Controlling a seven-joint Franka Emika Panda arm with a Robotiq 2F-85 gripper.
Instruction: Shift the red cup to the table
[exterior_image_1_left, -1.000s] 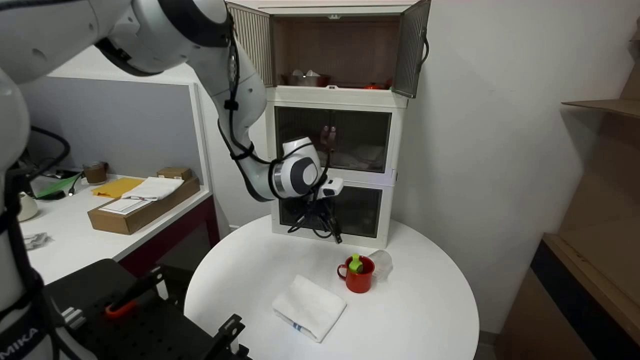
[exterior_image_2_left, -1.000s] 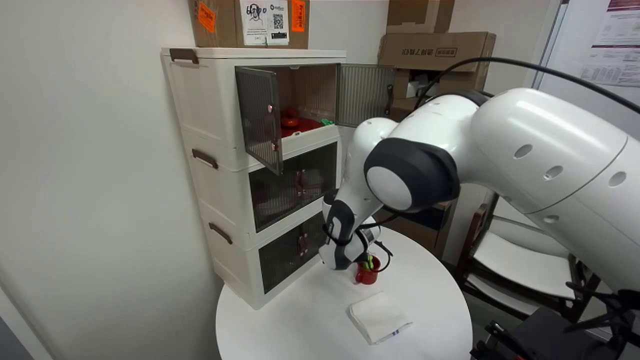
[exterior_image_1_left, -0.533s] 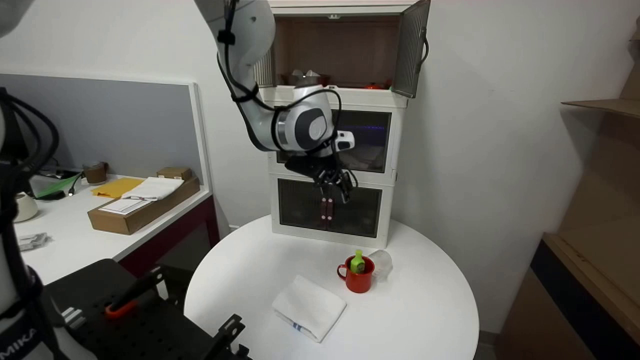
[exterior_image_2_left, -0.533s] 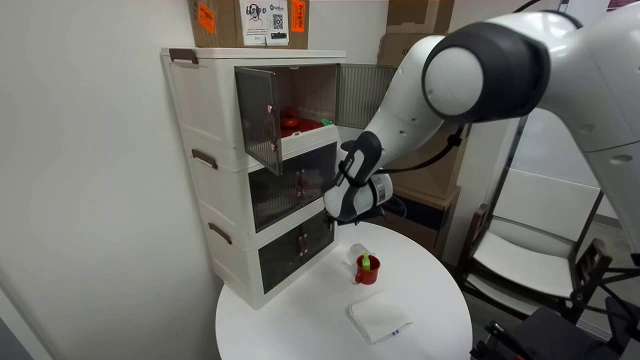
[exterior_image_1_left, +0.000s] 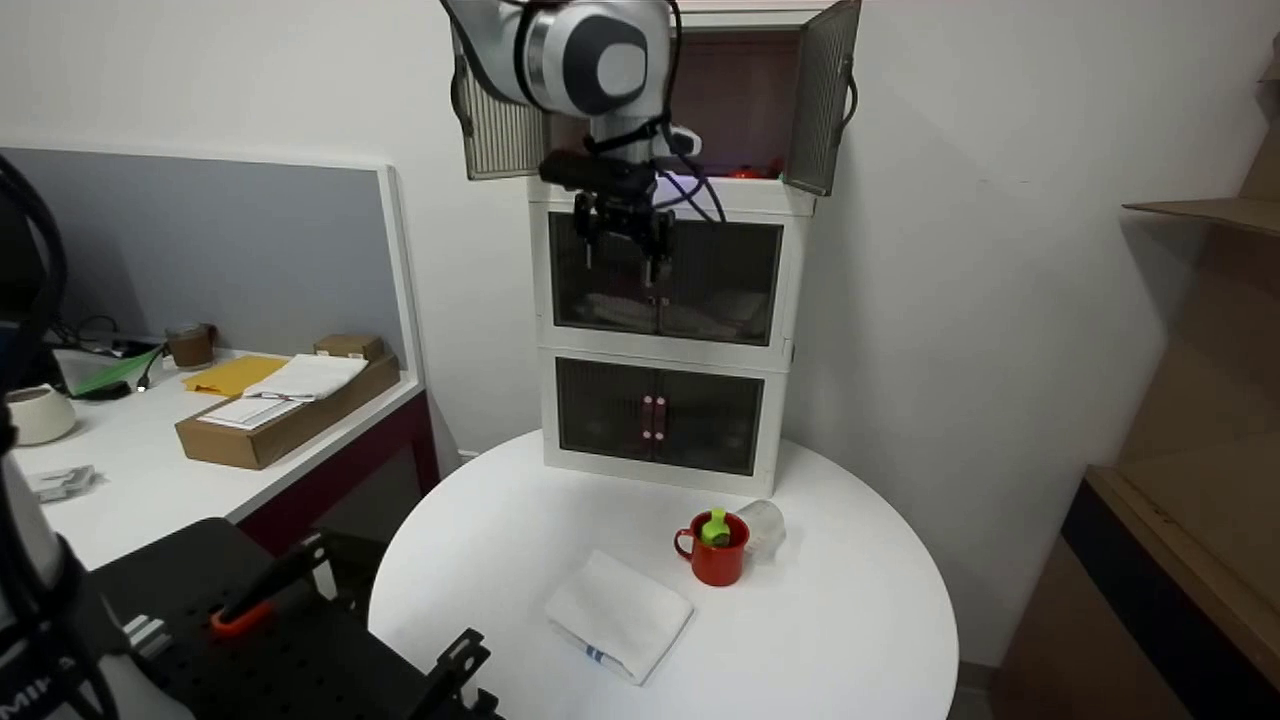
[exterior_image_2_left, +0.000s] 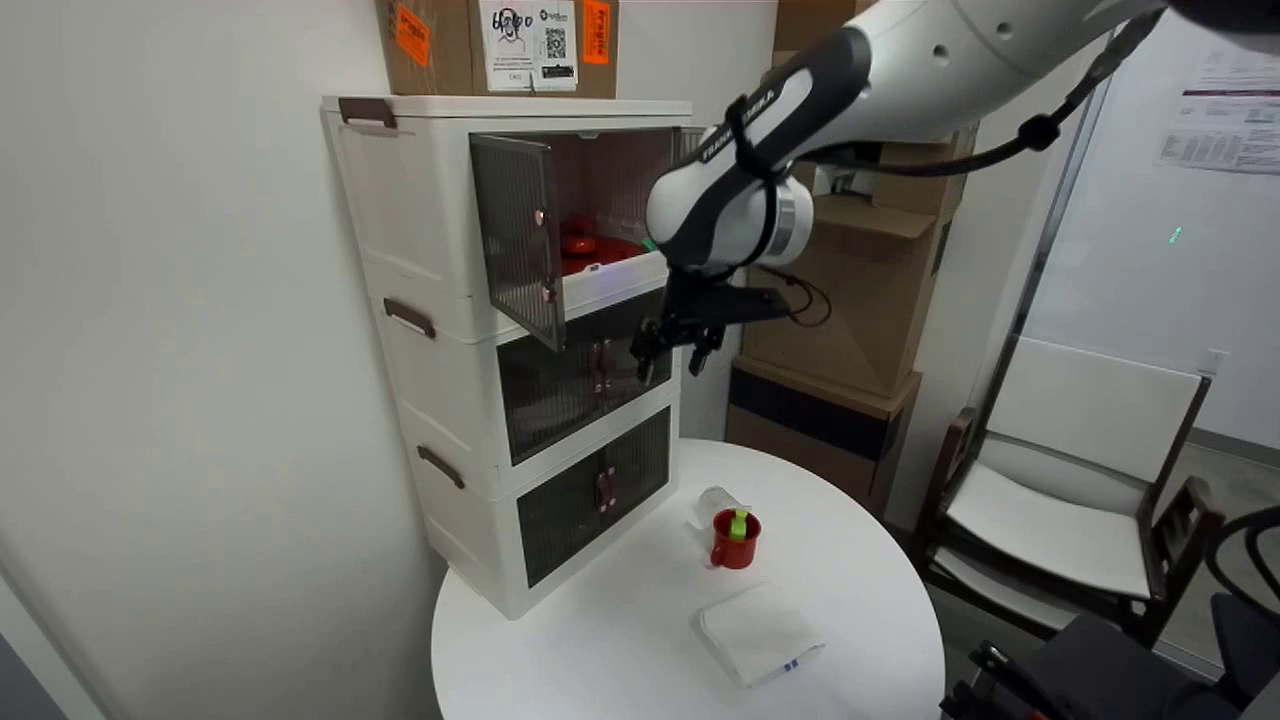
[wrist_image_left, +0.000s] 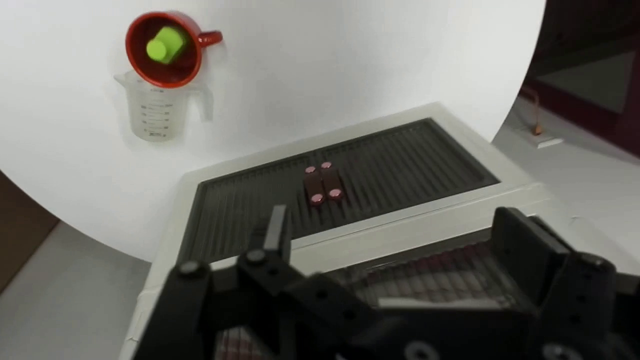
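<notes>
The red cup (exterior_image_1_left: 718, 566) stands upright on the round white table (exterior_image_1_left: 800, 650), with a green item sticking out of its top. It also shows on the table in an exterior view (exterior_image_2_left: 733, 554) and in the wrist view (wrist_image_left: 181, 71), where its handle points right. My gripper (exterior_image_1_left: 620, 265) is high above the table, in front of the cabinet's middle doors, well away from the cup. In an exterior view (exterior_image_2_left: 671, 368) it points downward. In the wrist view my gripper (wrist_image_left: 400, 225) has its fingers wide apart with nothing between them.
A clear measuring cup (wrist_image_left: 157, 115) lies right beside the red cup. A folded white cloth (exterior_image_1_left: 620, 615) lies on the table. The white cabinet (exterior_image_2_left: 430, 220) stands on the table's back part; its top doors are open, with red items (exterior_image_2_left: 580, 244) inside.
My arm has risen from low near the table and cup to the height of the cabinet's middle doors, and the gripper now points down. The red cup, clear cup and cloth have not moved.
</notes>
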